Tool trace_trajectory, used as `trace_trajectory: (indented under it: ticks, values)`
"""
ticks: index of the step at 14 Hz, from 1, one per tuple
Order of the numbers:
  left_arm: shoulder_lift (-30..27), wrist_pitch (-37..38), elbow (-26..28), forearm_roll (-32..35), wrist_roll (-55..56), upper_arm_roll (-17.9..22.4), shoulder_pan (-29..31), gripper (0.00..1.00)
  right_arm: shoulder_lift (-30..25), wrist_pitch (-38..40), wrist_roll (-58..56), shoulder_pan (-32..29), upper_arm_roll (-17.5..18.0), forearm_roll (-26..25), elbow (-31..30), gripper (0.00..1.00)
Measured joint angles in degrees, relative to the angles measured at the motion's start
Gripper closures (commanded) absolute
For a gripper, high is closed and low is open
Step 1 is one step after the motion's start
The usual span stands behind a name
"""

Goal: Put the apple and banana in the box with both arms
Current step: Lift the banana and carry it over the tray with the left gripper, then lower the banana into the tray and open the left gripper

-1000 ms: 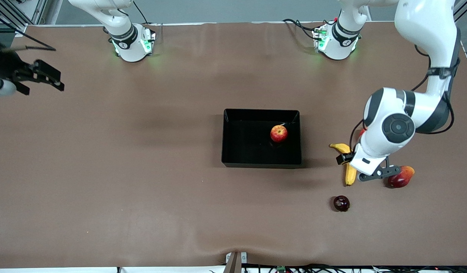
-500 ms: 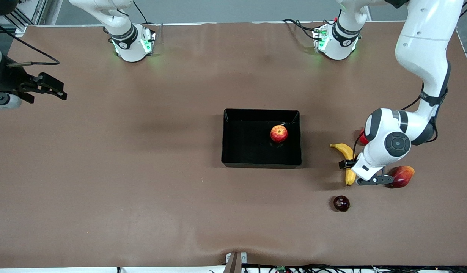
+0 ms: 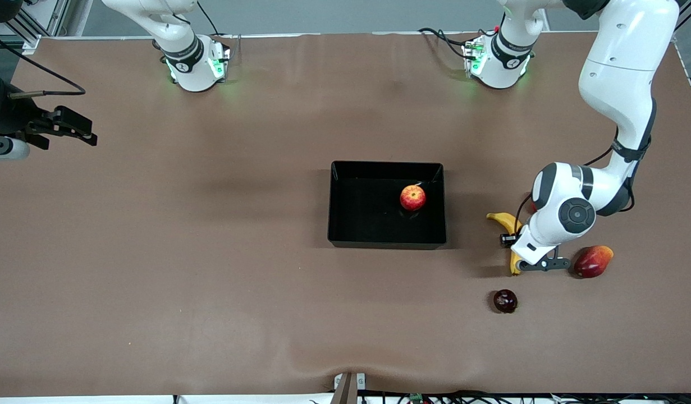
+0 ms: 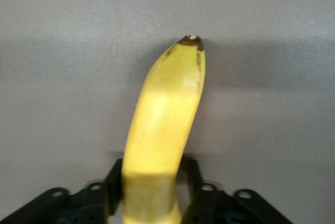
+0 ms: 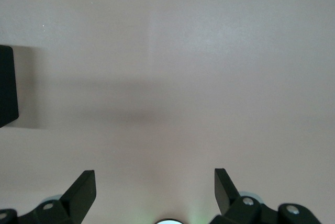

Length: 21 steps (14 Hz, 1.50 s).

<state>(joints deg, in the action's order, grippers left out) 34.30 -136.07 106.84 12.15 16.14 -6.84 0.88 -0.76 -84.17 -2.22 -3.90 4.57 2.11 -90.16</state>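
Note:
The red and yellow apple [image 3: 412, 197] lies in the black box [image 3: 345, 244] at mid table, near the wall toward the left arm's end. The yellow banana [image 3: 502, 219] lies on the table beside the box, toward the left arm's end. My left gripper [image 3: 517, 253] is low over the banana's middle. In the left wrist view the left gripper [image 4: 152, 170] is closing its fingers on both sides of the banana [image 4: 167, 109]. My right gripper [image 3: 70, 127] is open and empty over the right arm's end of the table; it also shows in the right wrist view [image 5: 155, 179].
A dark red round fruit [image 3: 505, 301] lies nearer the front camera than the banana. An oblong red and orange fruit [image 3: 592, 261] lies beside the left gripper, toward the left arm's end. The brown table [image 3: 210, 252] is bare between the box and the right gripper.
My left gripper has come down onto the banana and its wrist has shifted slightly toward the box. The right gripper moved slightly. The apple has not moved.

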Motion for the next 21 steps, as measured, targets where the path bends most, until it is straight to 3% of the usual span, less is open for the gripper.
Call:
trace_trajectory:
  ticks: [3,6,10,12,17,21]
  values:
    - [-3.9,5.0,-0.2,0.0,0.3,-1.6,0.0,1.0,0.0,0.1,0.0,0.0,0.0,0.0,0.0,0.0]
    - [-9.4,12.1,-1.5,0.0,3.1,-5.8,-0.1,1.0,0.0,0.2,0.0,0.0,0.1,0.0,0.0,0.0]
    - [-13.0,23.3,-9.7,-0.6,9.3,-12.2,-0.7,1.0,0.0,0.1,0.0,0.0,0.3,0.0,0.0,0.0]
    - [-11.5,24.3,-12.8,-1.6,15.7,-14.2,-3.2,1.0,0.0,0.1,0.0,0.0,0.3,0.0,0.0,0.0]
    - [-1.7,24.2,-20.2,-1.9,34.1,-14.5,-14.6,1.0,0.0,0.2,0.0,0.0,0.3,0.0,0.0,0.0]
    - [2.3,24.2,-22.5,-1.9,40.9,-14.6,-20.0,1.0,-0.1,0.2,0.0,0.0,0.4,0.0,0.0,0.0]
